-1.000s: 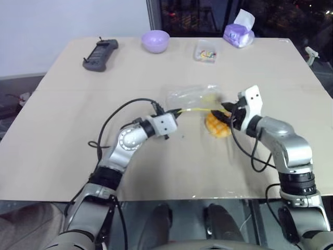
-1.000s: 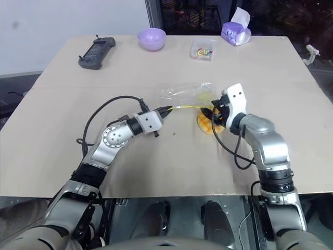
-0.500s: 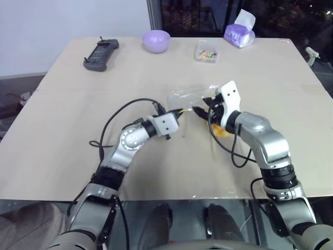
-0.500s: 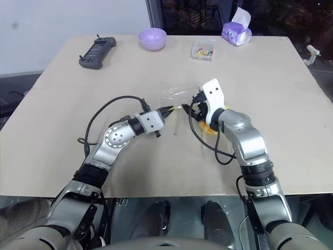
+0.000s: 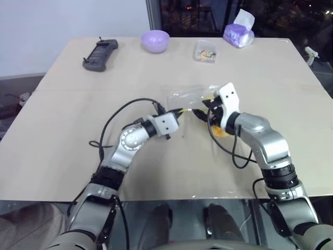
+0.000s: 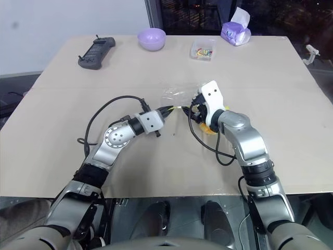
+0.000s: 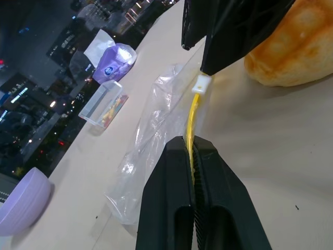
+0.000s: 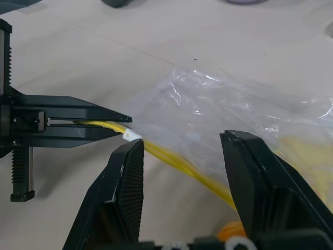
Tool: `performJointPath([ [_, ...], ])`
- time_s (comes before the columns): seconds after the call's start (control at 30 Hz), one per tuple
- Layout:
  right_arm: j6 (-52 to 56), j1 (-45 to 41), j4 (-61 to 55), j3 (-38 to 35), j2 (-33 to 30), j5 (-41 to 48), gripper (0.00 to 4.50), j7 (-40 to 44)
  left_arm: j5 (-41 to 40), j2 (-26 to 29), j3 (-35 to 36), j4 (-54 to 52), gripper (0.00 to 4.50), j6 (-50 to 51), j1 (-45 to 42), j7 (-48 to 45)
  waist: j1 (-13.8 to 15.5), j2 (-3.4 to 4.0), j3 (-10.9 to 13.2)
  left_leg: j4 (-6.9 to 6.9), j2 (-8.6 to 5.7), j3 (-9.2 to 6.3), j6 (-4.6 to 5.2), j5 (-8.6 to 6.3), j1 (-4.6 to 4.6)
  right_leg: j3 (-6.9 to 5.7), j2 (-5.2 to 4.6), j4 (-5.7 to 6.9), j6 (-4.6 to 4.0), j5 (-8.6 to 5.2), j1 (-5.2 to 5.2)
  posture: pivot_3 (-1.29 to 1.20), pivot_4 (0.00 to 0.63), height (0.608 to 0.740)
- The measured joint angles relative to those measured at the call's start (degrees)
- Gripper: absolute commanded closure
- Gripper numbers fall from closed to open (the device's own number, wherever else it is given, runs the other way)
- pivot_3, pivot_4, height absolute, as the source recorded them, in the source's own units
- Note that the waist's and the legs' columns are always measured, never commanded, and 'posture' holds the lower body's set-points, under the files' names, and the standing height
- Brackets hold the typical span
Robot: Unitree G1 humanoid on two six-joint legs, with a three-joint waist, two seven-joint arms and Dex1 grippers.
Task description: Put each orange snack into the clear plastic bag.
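Shifted leftward, right fingers (image 8: pixel 182 192) gape at bag (image 8: pixel 244 114) edge; left fingers (image 7: pixel 193 208) pinch its seal strip (image 7: pixel 193 122).

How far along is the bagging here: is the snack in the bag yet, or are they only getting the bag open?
Nothing is bagged yet: the orange snack lies on the table, outside the clear plastic bag. In hand: the left gripper is shut on the bag's yellow seal strip, and the right gripper, open, straddles that strip near the slider. Left: opening the bag and putting the snack in.
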Motion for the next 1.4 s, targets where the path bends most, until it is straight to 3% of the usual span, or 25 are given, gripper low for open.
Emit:
performJointPath([
  [1.13,0.39,-0.01,2.24,0.86,-1.09,-2.70,1.95,-0.81,0.00,-0.03,-0.01,0.00,4.50,0.01,-0.04,-0.02,0.00,0.00,0.00,0.00,0.00,0.00,0.00,0.00,0.00,0.00,0.00,-0.01,0.00,0.00,0.00,0.00,0.150,0.740],
  [1.4,1.01,-1.10,3.37,0.18,1.19,-3.08,1.95,-3.27,0.00,-0.65,-0.06,-0.57,4.50,0.22,-0.04,-0.03,0.00,0.00,0.00,0.00,0.00,0.00,0.00,0.00,0.00,0.00,0.00,0.00,0.00,0.00,0.00,0.00,0.150,0.740],
])
